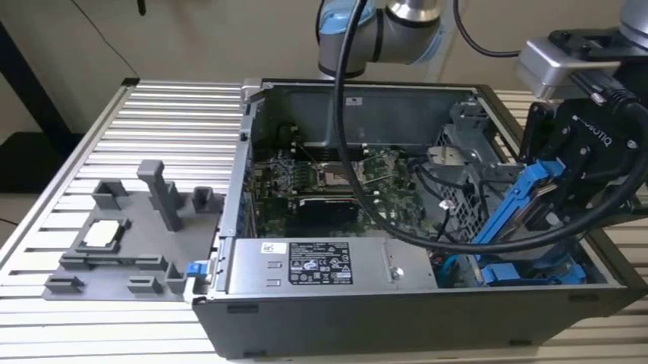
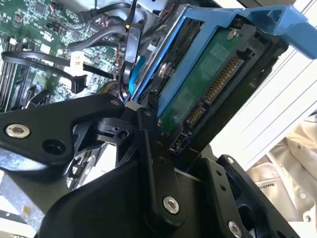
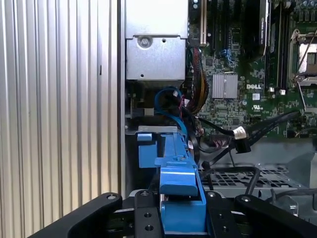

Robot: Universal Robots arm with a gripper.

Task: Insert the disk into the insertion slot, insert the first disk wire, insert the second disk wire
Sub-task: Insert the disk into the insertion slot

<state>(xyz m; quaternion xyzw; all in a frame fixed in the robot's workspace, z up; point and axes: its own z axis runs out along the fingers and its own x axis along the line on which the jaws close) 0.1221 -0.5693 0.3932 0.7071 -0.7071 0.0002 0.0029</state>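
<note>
Black gripper (image 3: pixel 181 213) links lie closest, closed on the disk (image 3: pixel 178 168) by its blue carrier frame. From the exterior view the disk slants steeply, lower end inside the open computer case (image 1: pixel 405 322) at the exterior view's right, just past the power-supply box (image 1: pixel 309 265)

power-supply box (image 1: pixel 314 265) | green motherboard (image 1: pixel 303 189) beside it | grey fixture plate (image 1: pixel 152 244) on slatted table (image 1: pixel 172 121), exterior view's left

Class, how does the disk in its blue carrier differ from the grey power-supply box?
The disk is tilted in the gripper; the power-supply box sits level in the case. The disk is slim and blue-framed; the power-supply box is bulky, grey, stickered. Both are rectangular.
</note>
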